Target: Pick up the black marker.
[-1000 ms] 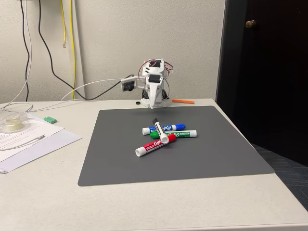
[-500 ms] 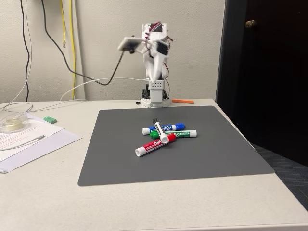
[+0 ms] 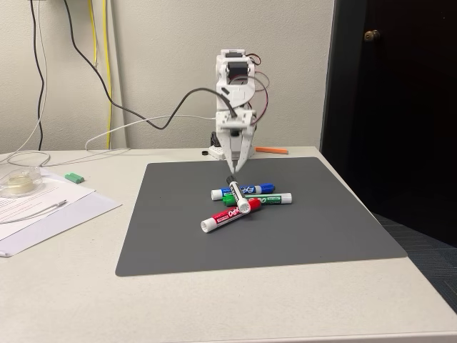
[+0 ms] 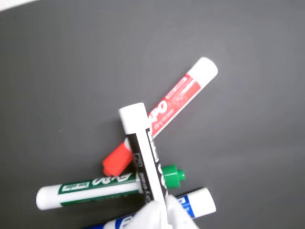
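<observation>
1. Black marker point(image 3: 236, 195) lies on top of the pile at mid grey mat point(image 3: 178, 236), crossing the red marker point(image 3: 228, 215), green marker point(image 3: 260, 199) and blue marker point(image 3: 246, 189); we see none of them shifted.
2. Arm has swung from raised-and-back a moment ago to reaching down over the pile.
3. Gripper point(image 3: 231, 171) now hangs just above the marker's black-cap end; in the wrist view its white tip point(image 4: 159, 215) sits right over the barrel point(image 4: 145, 160).
4. Jaw state: we cannot tell. We judge grasp is next, no contact yet.
</observation>
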You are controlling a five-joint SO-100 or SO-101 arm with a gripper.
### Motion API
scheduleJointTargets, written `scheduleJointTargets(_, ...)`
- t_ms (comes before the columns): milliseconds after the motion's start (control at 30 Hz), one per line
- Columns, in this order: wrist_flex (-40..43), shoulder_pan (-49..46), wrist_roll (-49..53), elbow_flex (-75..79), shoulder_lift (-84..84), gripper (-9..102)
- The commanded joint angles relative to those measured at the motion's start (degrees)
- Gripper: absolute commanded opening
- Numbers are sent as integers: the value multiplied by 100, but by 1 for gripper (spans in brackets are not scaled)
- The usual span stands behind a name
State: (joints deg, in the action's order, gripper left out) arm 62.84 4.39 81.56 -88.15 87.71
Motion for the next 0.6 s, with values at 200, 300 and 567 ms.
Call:
scheduleJointTargets(200,-360,-158,896,290,-510,8)
scheduleJointTargets(300,-413,-272,1169,290,-633,13)
scheduleJointTargets(567,-606,-378,1397,229,-888,23)
